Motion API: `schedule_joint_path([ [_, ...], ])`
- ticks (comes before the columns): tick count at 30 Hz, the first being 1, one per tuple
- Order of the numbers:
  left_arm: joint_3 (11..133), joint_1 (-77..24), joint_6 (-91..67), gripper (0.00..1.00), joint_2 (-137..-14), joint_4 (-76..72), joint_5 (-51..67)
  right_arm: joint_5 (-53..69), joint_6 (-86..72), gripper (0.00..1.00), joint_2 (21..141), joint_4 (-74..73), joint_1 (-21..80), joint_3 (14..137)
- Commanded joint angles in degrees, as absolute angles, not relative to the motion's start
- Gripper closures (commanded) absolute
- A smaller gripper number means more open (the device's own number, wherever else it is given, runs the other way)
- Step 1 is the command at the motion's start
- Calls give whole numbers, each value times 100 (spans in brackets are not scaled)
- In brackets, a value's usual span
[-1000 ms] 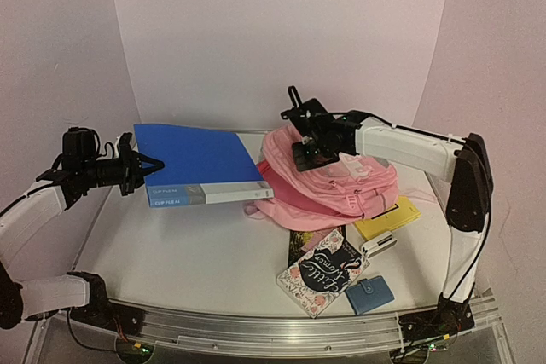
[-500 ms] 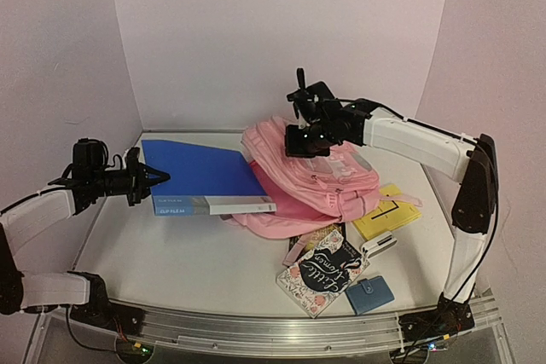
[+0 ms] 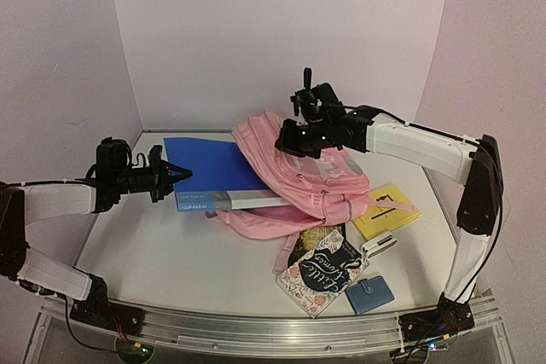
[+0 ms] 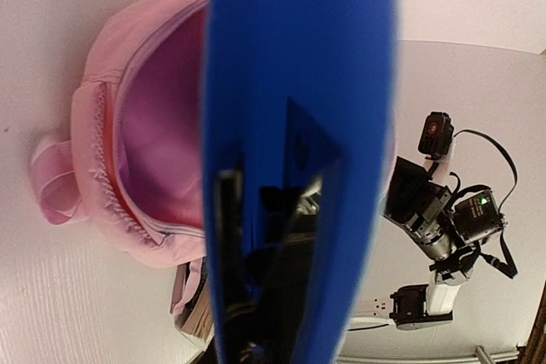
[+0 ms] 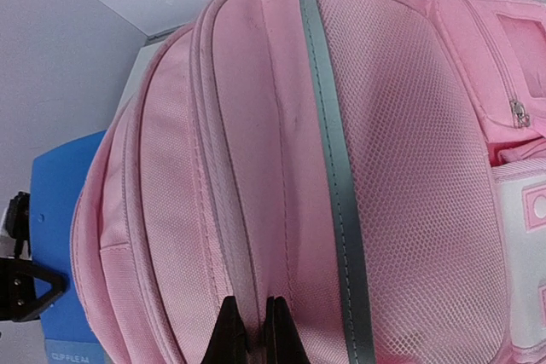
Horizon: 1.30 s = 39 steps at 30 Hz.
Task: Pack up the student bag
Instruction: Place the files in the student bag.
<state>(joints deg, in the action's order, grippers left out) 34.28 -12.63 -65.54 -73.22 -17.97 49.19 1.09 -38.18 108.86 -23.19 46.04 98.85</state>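
Plain pale lilac walls (image 3: 281, 31) enclose a white table (image 3: 171, 253), evenly lit.

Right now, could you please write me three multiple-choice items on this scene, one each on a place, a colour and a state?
1. Where is the wallet? A) by the far wall B) on a shelf C) beside the floral book
2. What colour is the folder in the left gripper? A) red B) blue C) green
3. The student bag's mouth is: A) open B) zipped shut C) taped over
Answers: 1 C, it lies front right by that book; 2 B, plainly blue; 3 A, the left wrist view shows its lining.
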Motion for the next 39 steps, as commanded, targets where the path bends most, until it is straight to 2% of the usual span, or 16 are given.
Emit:
schedule_joint_path([
  [1, 3910, -1528, -6970, 100, -7871, -3450, 4830, 293, -4039, 100, 10530, -1090, 4681, 10051],
  [10, 4476, -1943, -7066, 100, -9193, -4342, 4558, 381, -4252, 100, 10594, -789, 4712, 10022],
  [24, 6471, -2799, -6532, 100, -11374, -3803, 4066, 431, -4422, 100, 10793, -557, 4766, 10109],
  [32, 7015, -3131, -6233, 100, -11924, -3014, 3909, 215, -4438, 100, 10853, -536, 4769, 10104],
  [34, 6991, -3122, -6087, 94, -11815, -2700, 3814, 106, -4427, 100, 10847, -543, 4767, 10089],
  [39, 7028, -3091, -5114, 58, -11048, -1210, 3328, -157, -4335, 100, 10780, -547, 4771, 9982],
])
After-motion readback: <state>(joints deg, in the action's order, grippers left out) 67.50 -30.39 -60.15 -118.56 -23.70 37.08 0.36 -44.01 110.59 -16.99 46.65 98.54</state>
